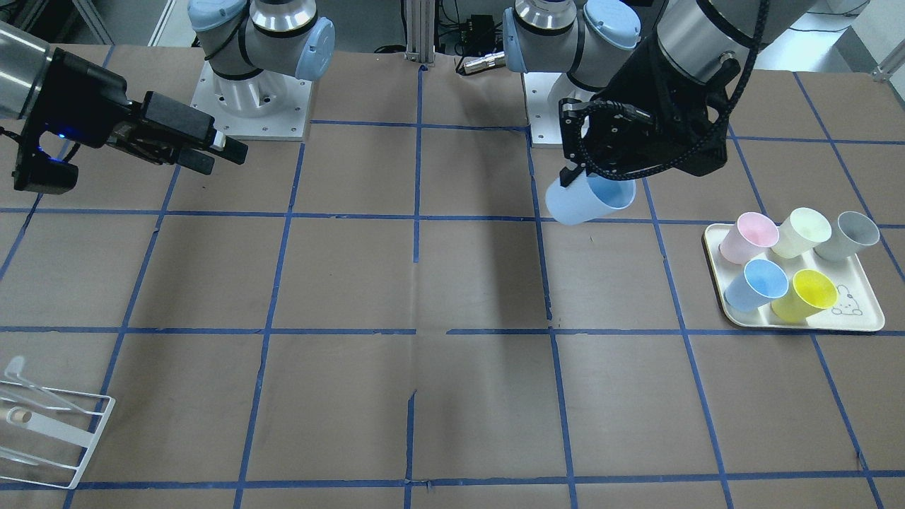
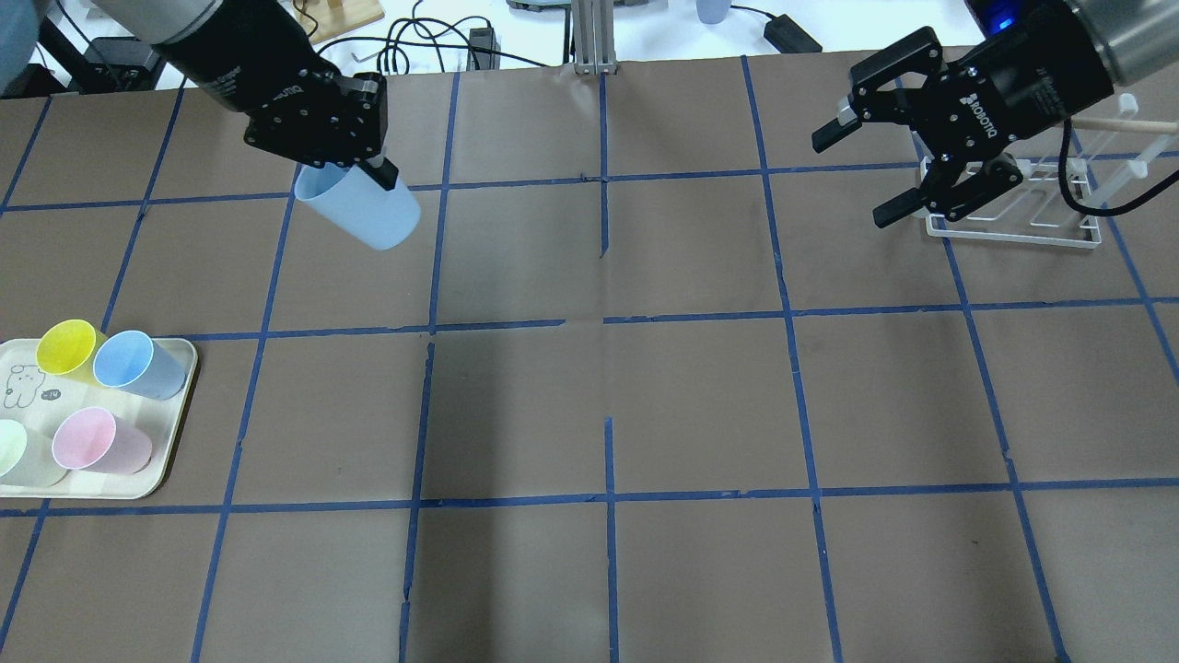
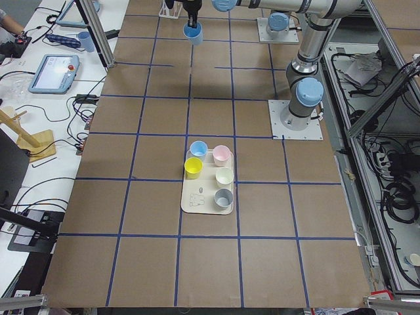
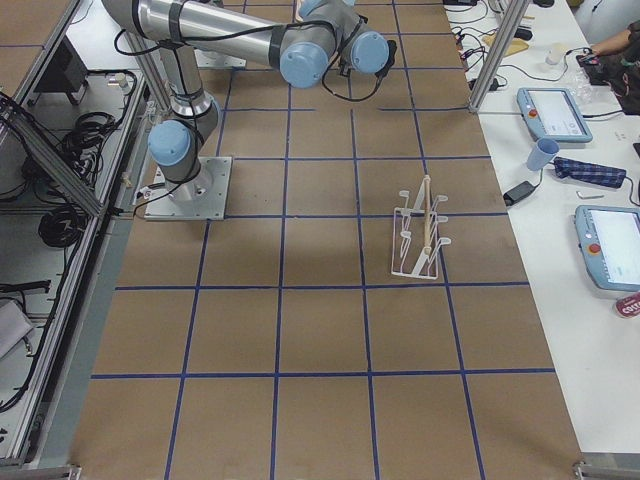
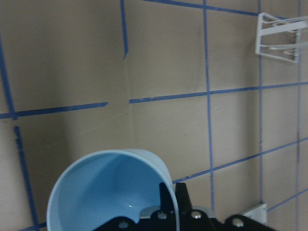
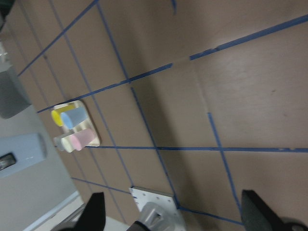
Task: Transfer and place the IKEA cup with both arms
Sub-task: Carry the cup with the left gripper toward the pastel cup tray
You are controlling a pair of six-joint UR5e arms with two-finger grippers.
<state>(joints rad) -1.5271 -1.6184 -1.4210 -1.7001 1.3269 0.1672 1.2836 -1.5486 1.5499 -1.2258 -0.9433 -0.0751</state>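
1. The left hand grasps the IKEA cup at its rim. The cup hangs tilted just below the hand, lifted off the tabletop.
2. The right hand is released, fingers spread and carrying nothing, well apart from the left hand.
3. The step looks like carrying the cup toward the cup tray. The next move calls for bringing the cup over to the tray so the left hand can let go of it there.
4. A tray of other pastel cups, including a sky-blue cup, lies well to the left hand's outer side. A white wire rack sits beyond the right hand, lower down, probably where the cup came from.
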